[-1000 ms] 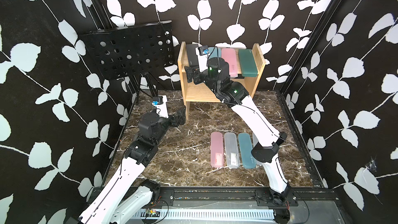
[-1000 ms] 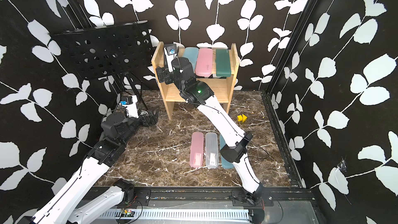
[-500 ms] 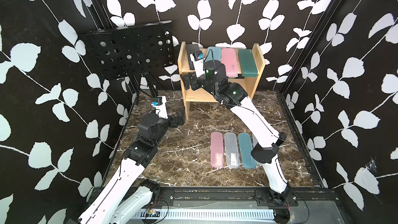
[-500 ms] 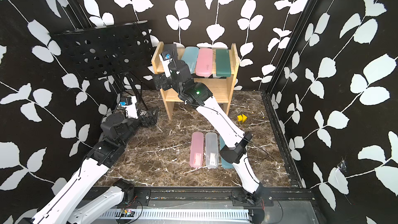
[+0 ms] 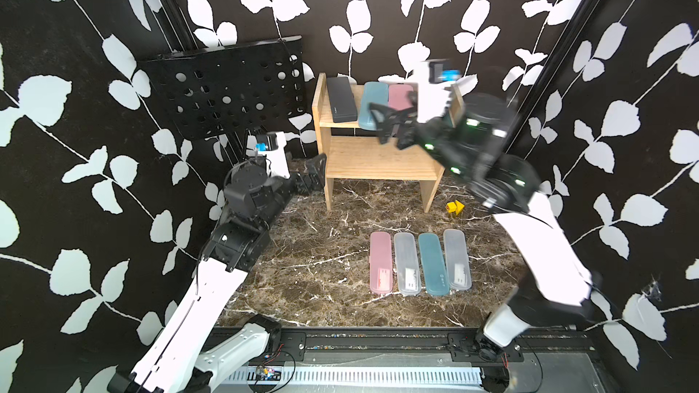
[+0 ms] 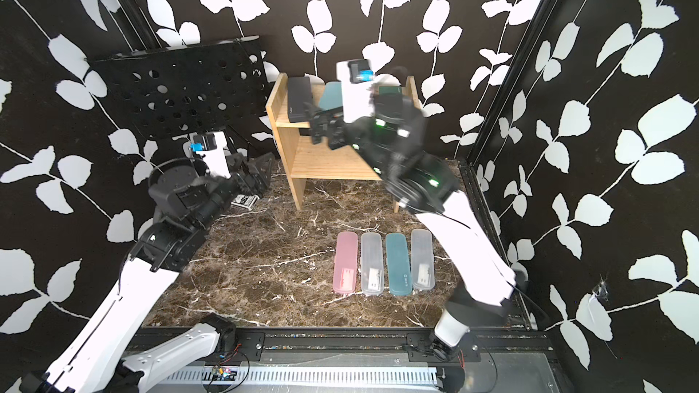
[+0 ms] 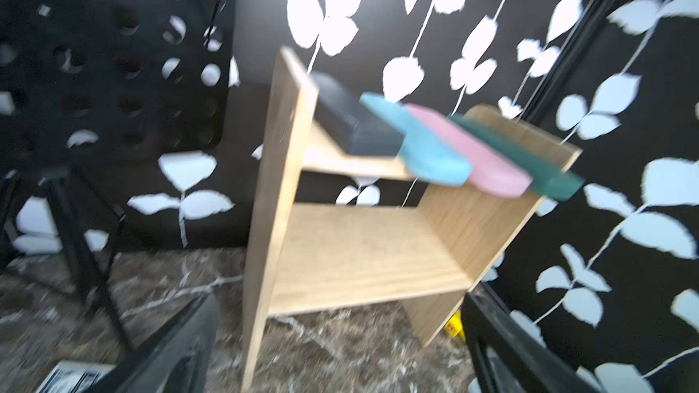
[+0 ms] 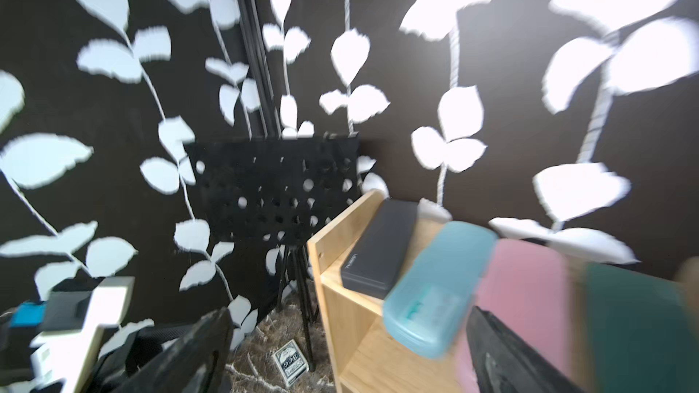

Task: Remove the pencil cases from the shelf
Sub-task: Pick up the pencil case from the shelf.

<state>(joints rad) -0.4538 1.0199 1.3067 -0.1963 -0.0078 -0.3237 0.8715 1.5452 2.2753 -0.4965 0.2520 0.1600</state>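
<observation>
Shelf: two-tier bamboo shelf (image 5: pixel 378 160) at the back of the marble floor; its lower tier is bare
Cases on the upper tier: black pencil case (image 5: pixel 341 99), light-blue pencil case (image 5: pixel 372 103), pink pencil case (image 5: pixel 400 96) and dark green pencil case (image 7: pixel 522 153) lie side by side, with their front ends past the tier's edge
Cases on the floor: pink case (image 5: pixel 380 262), frosted clear case (image 5: pixel 406 263), teal case (image 5: pixel 434 264) and second frosted clear case (image 5: pixel 457 260) lie in a neat row, well apart from the shelf
Progress: about half done, judging by four off and four on
Right gripper (image 5: pixel 384 124): jaws spread wide and holding nothing, just in front of the upper tier near the light-blue case's front end
Left gripper (image 5: pixel 312 175): released and empty, raised beside the shelf's left side panel
Likely step: approach for the light-blue case
Risk, neighbours: the cases are packed close, so a wide jaw may catch the black or pink one and drag it off the edge
Risk, slip: smooth rounded plastic could slide out of a shallow pinch
Risk, shelf: it looks light, so a push inward could shift it
Risk, left arm: close to the side panel, it could knock the shelf
</observation>
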